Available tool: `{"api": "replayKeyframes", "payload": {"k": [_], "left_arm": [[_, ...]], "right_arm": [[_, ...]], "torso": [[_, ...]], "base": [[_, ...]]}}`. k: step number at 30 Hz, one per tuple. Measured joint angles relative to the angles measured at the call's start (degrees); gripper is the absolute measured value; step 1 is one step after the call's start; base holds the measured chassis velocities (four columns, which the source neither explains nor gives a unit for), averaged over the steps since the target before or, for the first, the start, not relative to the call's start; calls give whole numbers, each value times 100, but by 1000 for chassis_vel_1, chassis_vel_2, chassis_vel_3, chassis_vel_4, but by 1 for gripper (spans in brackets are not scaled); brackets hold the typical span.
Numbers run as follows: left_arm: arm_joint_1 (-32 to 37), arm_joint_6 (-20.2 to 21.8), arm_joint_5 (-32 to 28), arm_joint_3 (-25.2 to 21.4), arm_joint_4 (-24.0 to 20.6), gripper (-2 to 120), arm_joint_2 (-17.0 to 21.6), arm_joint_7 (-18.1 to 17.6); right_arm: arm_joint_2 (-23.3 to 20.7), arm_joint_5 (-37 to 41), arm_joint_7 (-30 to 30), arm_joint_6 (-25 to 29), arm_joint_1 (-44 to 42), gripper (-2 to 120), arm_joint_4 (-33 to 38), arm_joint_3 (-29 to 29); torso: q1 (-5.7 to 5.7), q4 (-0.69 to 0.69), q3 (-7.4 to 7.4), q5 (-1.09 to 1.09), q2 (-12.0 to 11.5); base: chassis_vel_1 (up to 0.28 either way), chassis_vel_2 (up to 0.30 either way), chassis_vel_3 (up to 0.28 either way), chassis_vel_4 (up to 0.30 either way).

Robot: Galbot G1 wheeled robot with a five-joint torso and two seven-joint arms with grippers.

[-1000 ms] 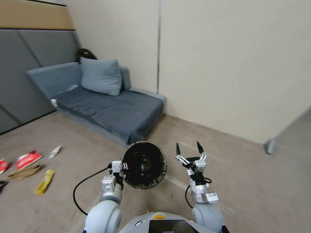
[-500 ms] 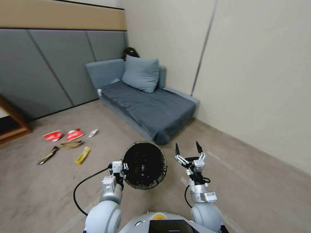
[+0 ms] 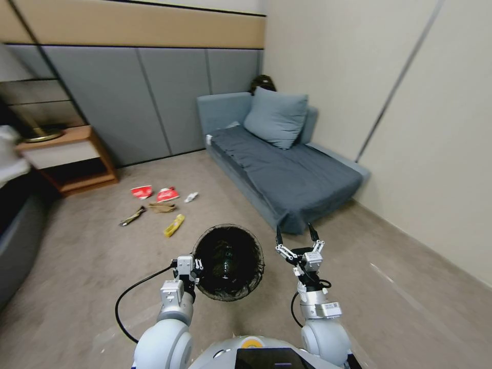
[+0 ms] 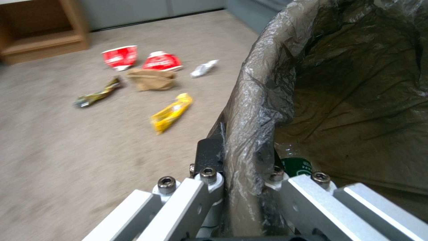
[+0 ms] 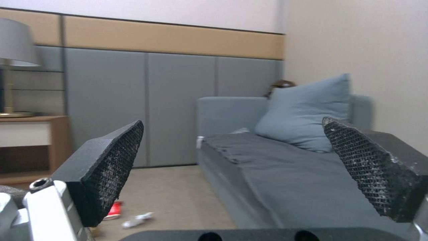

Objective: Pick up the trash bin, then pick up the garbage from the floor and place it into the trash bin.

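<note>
Holding the bin (image 3: 228, 261) up in front of my torso, my left gripper (image 3: 190, 267) is clamped on its rim — in the left wrist view the fingers (image 4: 209, 157) pinch the dark liner (image 4: 254, 110) folded over the edge, one outside and one inside. The bin is off the floor (image 3: 102, 266), its mouth tilted back toward my head camera. Down inside it I see something green (image 4: 298, 166); I cannot tell what it is.

My right gripper (image 3: 296, 239) is raised just beside the bin, apart from it, its pads (image 5: 113, 167) spread wide with nothing between them.

The garbage lies ahead on my left, well away from the bin, between the wooden cabinet (image 3: 77, 159) and the sofa (image 3: 287, 169): two red-and-white wrappers (image 3: 154, 193) farthest from me, a white scrap (image 3: 191, 197) just beside them toward the sofa, a tan bag (image 3: 162, 207) below those, a dark wrapper (image 3: 132, 216) toward the cabinet, and a yellow wrapper (image 3: 174, 225) nearest the bin. A cushion (image 3: 277, 117) leans at the sofa's far end.
</note>
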Motion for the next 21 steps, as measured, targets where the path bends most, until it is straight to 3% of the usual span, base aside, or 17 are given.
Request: {"api": "replayKeyframes", "payload": {"k": [21], "left_arm": [[-28, -53, 16, 58, 33, 2, -9, 39]], "right_arm": [[51, 9, -113, 51, -31, 100, 28, 9]], "torso": [[0, -1, 0, 0, 0]], "base": [[123, 128, 121, 120]]}}
